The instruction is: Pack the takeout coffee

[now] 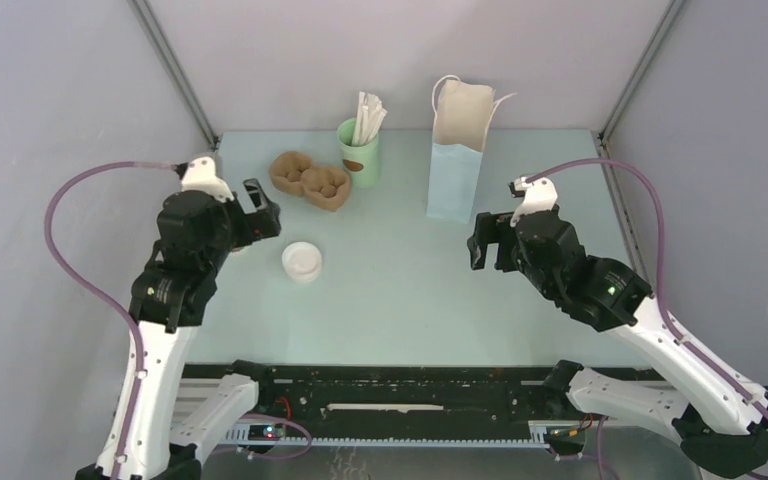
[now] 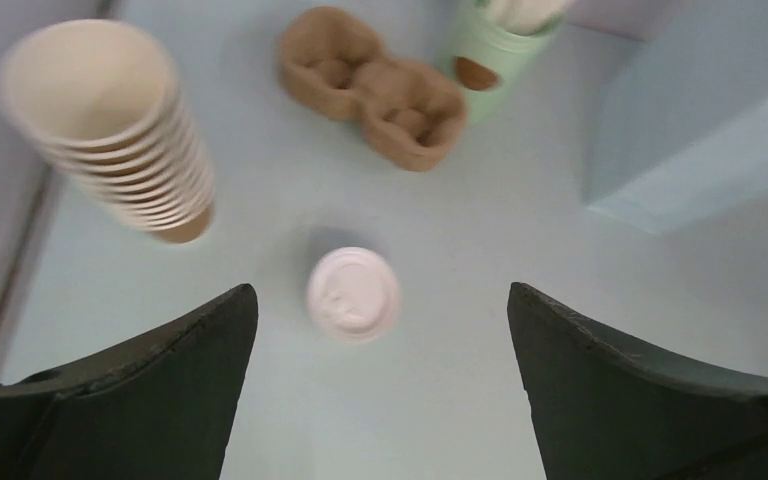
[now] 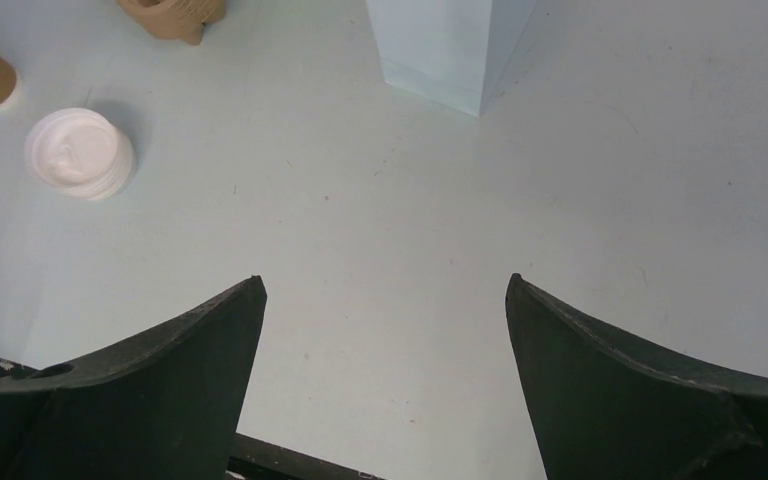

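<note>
A short stack of white lids is set left of centre, near the left tool (image 1: 263, 212); that and the right tool (image 1: 488, 238) are spread, empty. Judged light, crushable; a gentle sidewall hold is advised.

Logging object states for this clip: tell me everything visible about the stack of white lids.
The stack of white lids shows mostly its round white plastic-looking upper lid, with a raised rim and embossed top; there is no cup beneath. It stands upright on the pale table, left of centre, on the arms' side of the brown cup carrier. Nothing else touches it.
</note>
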Controlling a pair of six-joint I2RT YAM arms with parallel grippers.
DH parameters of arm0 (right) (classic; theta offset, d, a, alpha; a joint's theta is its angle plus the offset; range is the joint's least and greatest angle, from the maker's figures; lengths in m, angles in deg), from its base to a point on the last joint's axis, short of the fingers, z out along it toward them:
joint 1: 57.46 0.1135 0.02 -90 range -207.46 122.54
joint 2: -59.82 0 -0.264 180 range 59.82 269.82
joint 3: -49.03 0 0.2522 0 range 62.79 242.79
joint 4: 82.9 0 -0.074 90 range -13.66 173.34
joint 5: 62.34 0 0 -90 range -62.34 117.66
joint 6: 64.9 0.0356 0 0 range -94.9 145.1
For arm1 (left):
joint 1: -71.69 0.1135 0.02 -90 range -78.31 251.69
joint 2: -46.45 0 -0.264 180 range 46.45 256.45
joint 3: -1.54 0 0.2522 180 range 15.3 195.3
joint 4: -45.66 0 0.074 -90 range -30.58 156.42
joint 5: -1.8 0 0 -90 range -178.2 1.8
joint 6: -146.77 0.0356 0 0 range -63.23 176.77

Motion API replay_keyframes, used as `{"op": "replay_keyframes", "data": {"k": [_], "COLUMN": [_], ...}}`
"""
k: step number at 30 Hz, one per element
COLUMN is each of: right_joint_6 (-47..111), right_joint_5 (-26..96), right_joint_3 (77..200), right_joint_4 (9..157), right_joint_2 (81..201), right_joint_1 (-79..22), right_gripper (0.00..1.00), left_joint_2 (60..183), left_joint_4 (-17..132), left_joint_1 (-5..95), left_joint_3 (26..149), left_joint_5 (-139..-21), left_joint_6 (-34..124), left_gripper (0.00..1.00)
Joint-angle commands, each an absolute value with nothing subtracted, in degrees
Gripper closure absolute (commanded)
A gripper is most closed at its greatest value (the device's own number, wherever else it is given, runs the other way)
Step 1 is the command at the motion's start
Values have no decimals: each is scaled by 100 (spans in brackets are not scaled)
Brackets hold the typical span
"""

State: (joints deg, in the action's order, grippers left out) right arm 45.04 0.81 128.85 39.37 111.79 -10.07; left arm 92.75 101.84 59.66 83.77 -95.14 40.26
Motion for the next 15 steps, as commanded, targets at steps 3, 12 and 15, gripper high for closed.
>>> {"op": "replay_keyframes", "data": {"k": [3, 12, 15], "right_joint_6": [4295, 3954, 3833], "right_joint_5": [383, 1067, 1241], "right_joint_3": [12913, 12842, 12768], "right_joint_4": [4137, 4371, 4464], "right_joint_2": [11547, 11658, 11600], "right_joint_1": [-995, -1072, -1165], "right_gripper": [0, 0, 0], "left_joint_2": [9676, 10424, 10770], "left_joint_4": [11128, 11105, 10790], "left_joint_1": [7481, 9185, 9228], "left_joint_3": [9179, 9425, 9534], "left_joint_5": [-10386, -10482, -10111], "left_joint_6": [3629, 3075, 3161], "left_gripper": [0, 12, 14]}}
